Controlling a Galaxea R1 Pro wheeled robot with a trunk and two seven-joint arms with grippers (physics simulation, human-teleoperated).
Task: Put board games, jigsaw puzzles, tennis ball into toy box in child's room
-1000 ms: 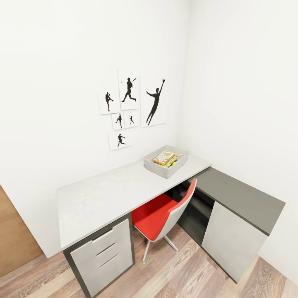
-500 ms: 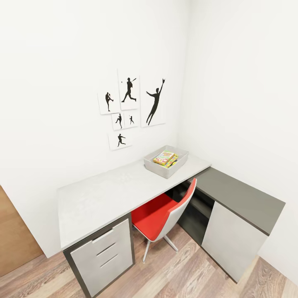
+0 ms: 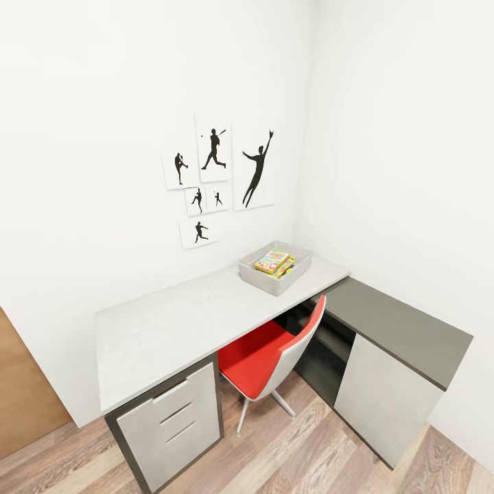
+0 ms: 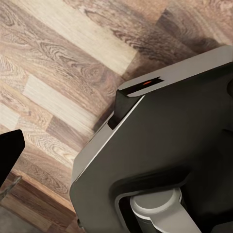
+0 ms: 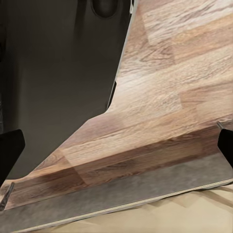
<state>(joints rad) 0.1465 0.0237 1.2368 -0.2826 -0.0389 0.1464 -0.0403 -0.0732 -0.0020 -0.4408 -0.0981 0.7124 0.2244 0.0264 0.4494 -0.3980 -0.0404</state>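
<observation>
On the long light grey table, near its far right end, stands the toy box, a shallow grey tray. A printed board game lies on top inside it, with the yellow-green edge of a jigsaw puzzle showing beside it. The tennis ball is hidden or out of view. My right gripper hangs open over the wood floor, nothing between its fingertips. My left gripper is open too, one black fingertip showing, above the floor and my own dark base.
A red chair is tucked under the table, between white drawers and a lower dark grey cabinet along the right wall. Baseball silhouette pictures hang above. A wooden door stands at the left. Plank floor lies in front.
</observation>
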